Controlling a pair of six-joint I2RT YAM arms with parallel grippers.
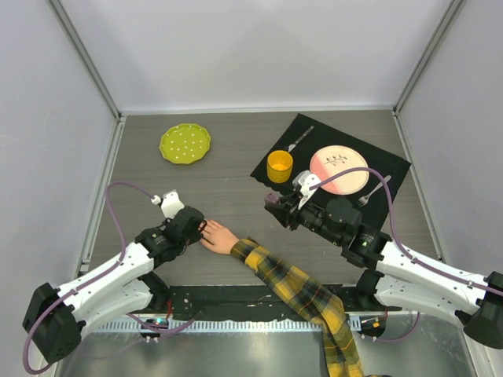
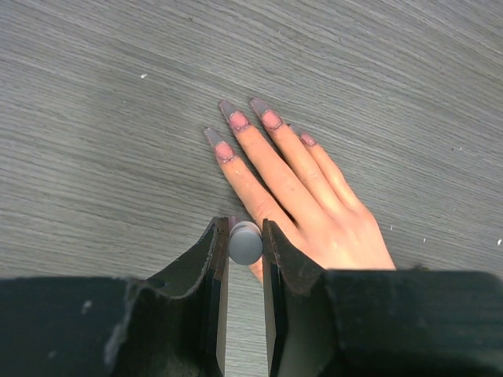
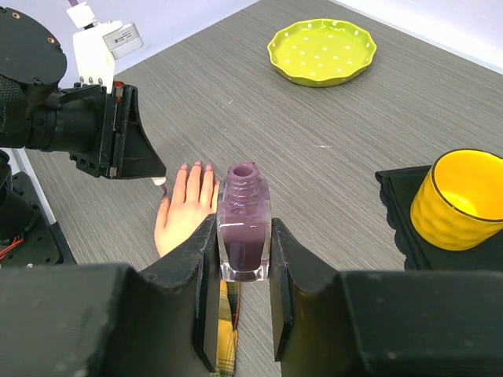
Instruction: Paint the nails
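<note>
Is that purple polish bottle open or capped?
Open: the bottle in the right gripper shows a bare threaded neck, no cap.

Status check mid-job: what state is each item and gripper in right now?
polish bottle: uncapped, upright.
right gripper: shut on polish bottle.
grey cap: clamped, above the table.
left gripper: shut on grey cap.
mannequin hand: flat, palm down.
nails: four visible, pink-coated.
yellow cup: upright, empty.
green plate: empty.
</note>
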